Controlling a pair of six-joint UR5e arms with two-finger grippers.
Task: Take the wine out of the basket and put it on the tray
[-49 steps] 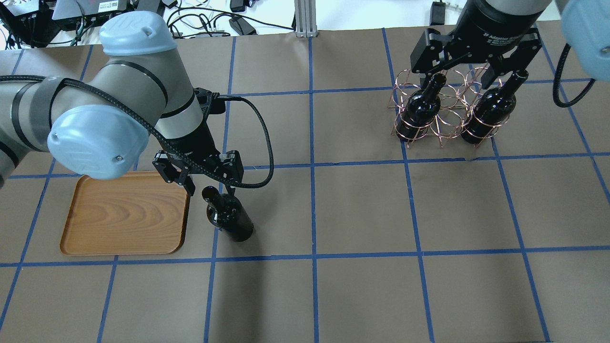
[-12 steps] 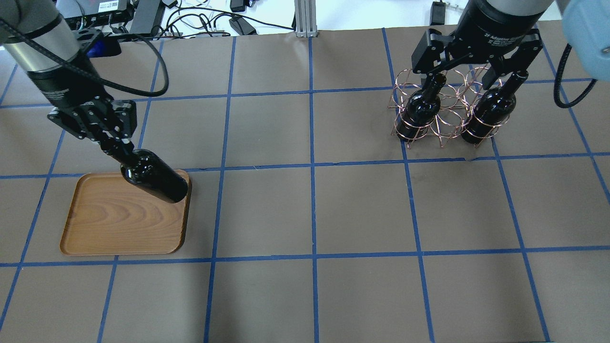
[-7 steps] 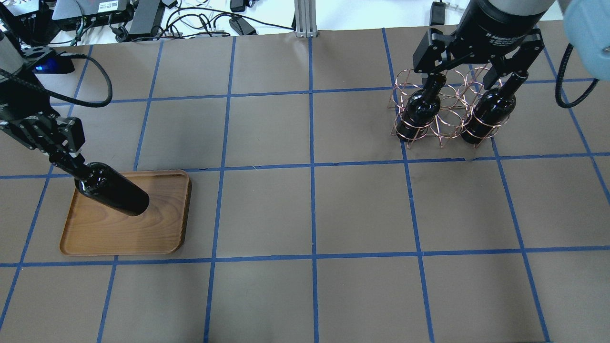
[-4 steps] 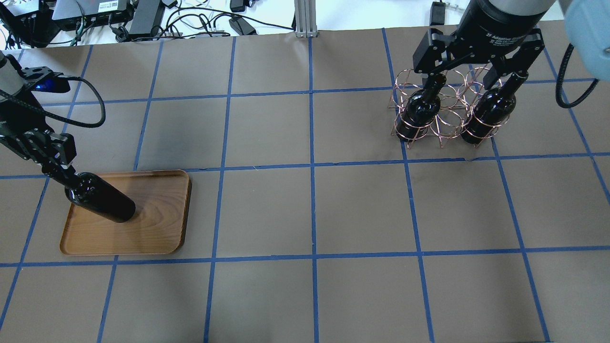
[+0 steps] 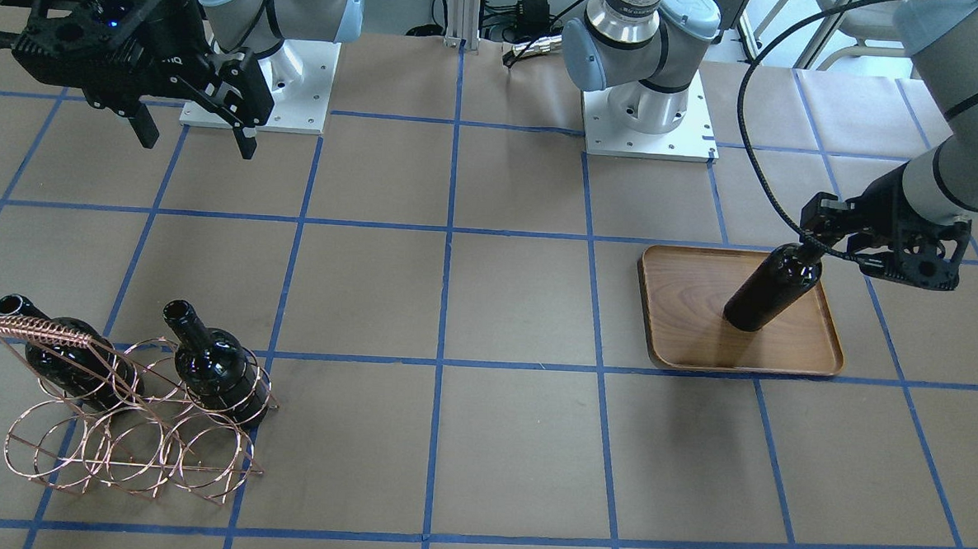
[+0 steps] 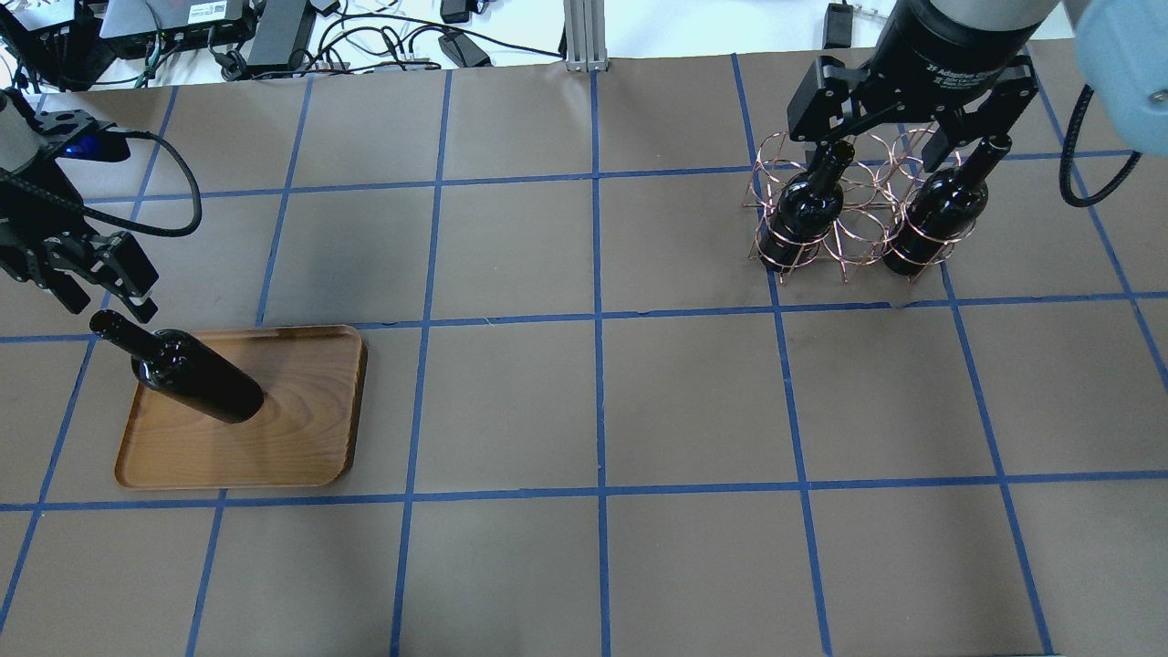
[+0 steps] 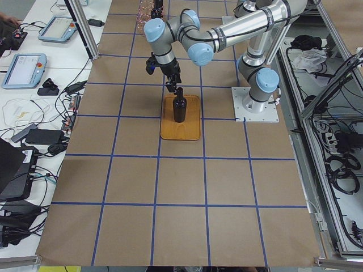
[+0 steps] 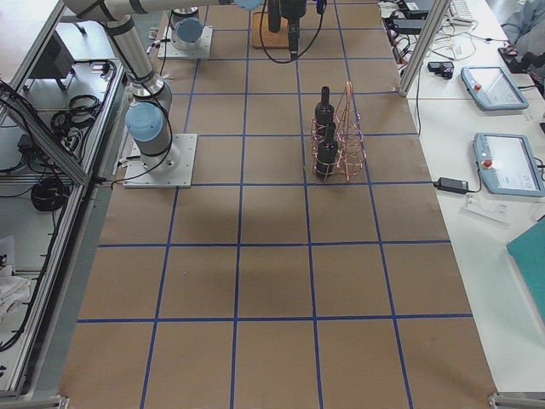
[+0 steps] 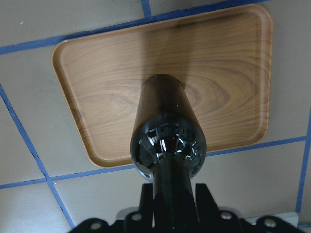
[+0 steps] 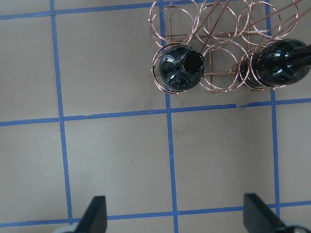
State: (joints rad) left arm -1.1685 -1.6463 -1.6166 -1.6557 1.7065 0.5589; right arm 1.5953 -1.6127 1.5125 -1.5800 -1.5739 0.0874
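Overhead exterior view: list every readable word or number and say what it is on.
"2F Adaptive": white print on the body of the right gripper; the word after it is blurred.
White sticker on the device beyond the table's far edge: too small to read.

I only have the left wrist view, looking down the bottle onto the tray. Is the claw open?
Observer: Yes. Overhead, the left claw is open, spread wide beside the mouth of the wine.
Operator: Is it standing straight?
Observer: The left side view shows it upright, base inside the rim of the tray.
Operator: How many are in the basket?
Observer: Two bottles stand in the basket, seen from the front.
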